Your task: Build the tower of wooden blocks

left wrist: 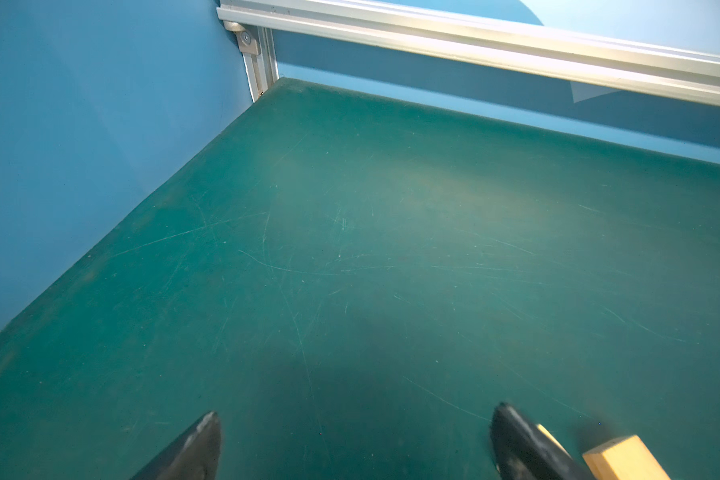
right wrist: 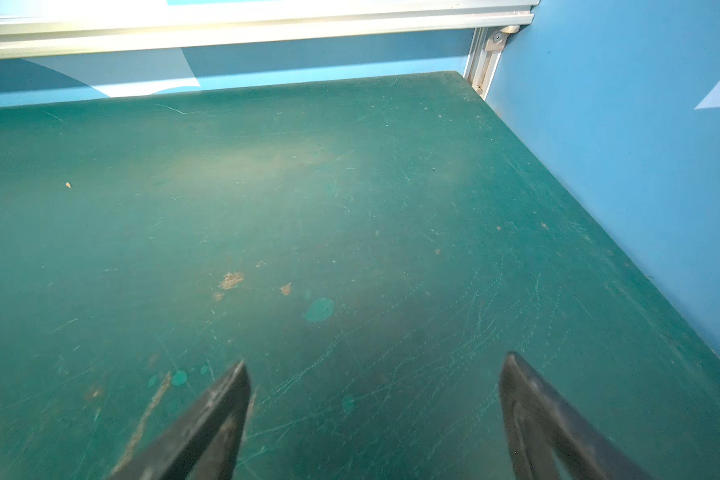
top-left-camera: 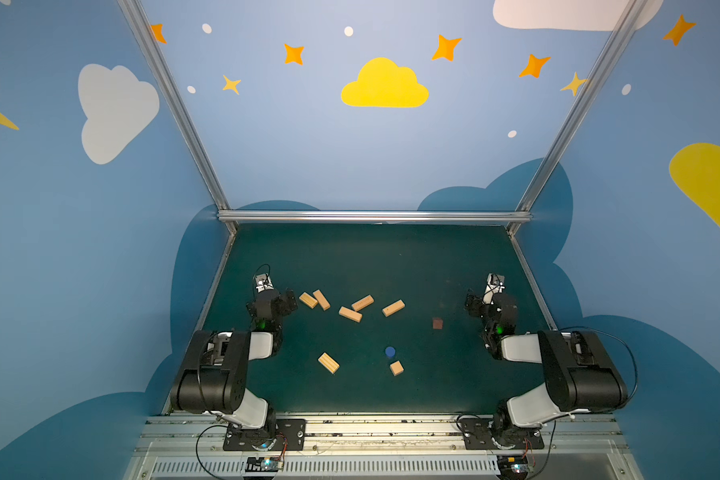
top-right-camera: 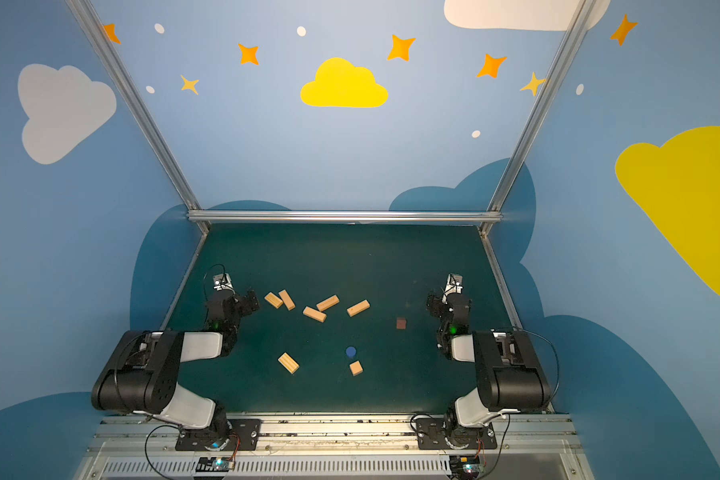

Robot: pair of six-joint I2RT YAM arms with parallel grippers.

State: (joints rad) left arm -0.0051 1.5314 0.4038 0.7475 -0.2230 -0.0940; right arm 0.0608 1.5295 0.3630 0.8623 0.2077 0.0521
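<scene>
The left gripper (left wrist: 356, 415) and the right gripper (right wrist: 377, 361) both gape wide, holding nothing, over the green tabletop (top-left-camera: 371, 257). The wood blocks (top-left-camera: 350, 314) lie loose and unstacked between them: two tan bars (top-left-camera: 308, 300) just beside the left gripper, the dark reddish-brown cube (top-left-camera: 437, 323) nearer the right gripper, the others scattered between.

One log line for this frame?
stage: not started | left hand: open, empty | right hand: open, empty | wood blocks: scattered, none stacked
</scene>
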